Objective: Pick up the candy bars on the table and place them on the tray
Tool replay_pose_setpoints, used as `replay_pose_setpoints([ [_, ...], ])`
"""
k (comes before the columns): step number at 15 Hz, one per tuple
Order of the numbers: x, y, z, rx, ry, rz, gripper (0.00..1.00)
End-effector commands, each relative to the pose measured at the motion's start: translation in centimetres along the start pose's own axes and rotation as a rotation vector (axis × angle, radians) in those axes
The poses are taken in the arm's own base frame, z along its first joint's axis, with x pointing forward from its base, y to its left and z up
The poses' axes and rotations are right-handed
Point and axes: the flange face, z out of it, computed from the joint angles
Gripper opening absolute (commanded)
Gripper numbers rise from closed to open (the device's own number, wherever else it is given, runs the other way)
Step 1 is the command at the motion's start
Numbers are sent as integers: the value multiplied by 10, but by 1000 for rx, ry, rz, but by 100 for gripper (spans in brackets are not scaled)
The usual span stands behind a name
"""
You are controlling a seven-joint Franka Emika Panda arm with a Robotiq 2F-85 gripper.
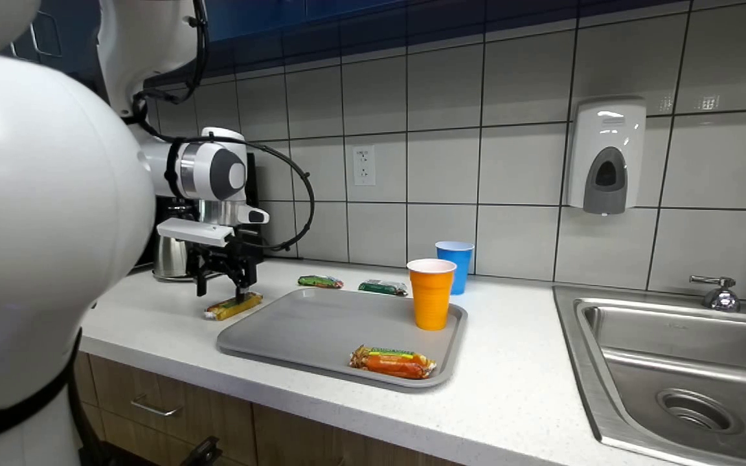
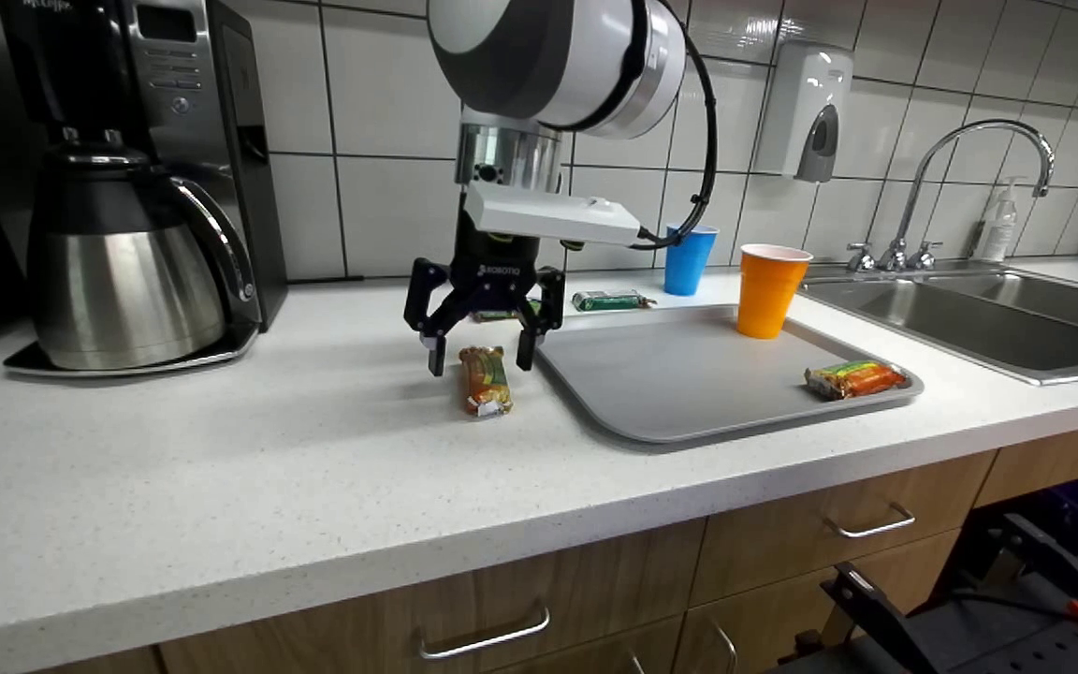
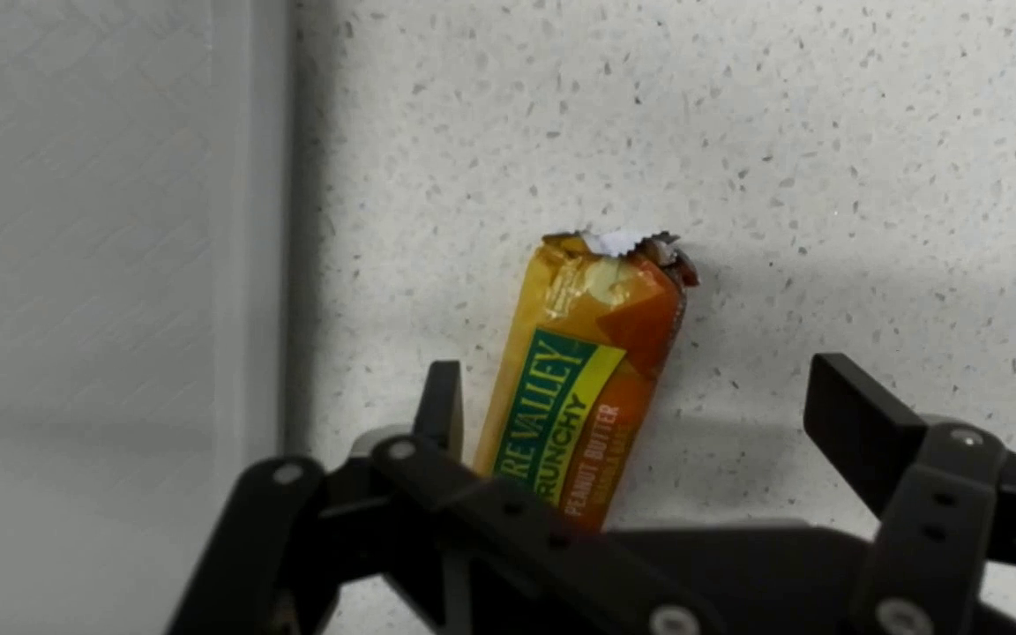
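My gripper (image 3: 636,379) is open above a yellow-orange candy bar (image 3: 587,353) that lies slanted on the white table (image 2: 221,468). In the wrist view the bar sits nearer the left finger, with bare counter towards the right finger; its lower end is hidden behind the gripper. Nothing is held. In an exterior view two green candy bars lie behind the tray: one lighter green bar (image 1: 320,281) and a darker bar (image 1: 383,287). The grey tray (image 1: 315,330) lies flat beside the gripper, its edge left of the bar in the wrist view.
On the tray are an orange cup (image 2: 771,290) and an orange-red packet (image 2: 857,380). Behind stands a blue cup (image 2: 689,262) near the tiled wall. A coffee maker with a steel jug (image 2: 127,300) stands on one side, the sink (image 1: 690,362) on the opposite side.
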Motion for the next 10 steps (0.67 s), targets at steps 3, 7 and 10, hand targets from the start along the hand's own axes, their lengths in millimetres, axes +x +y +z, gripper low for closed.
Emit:
replay_pose_setpoints([
  [3, 2, 0, 3, -1, -4, -1, 100],
  [7, 3, 0, 2, -1, -1, 0, 100],
  [10, 3, 0, 2, -1, -1, 0, 100],
])
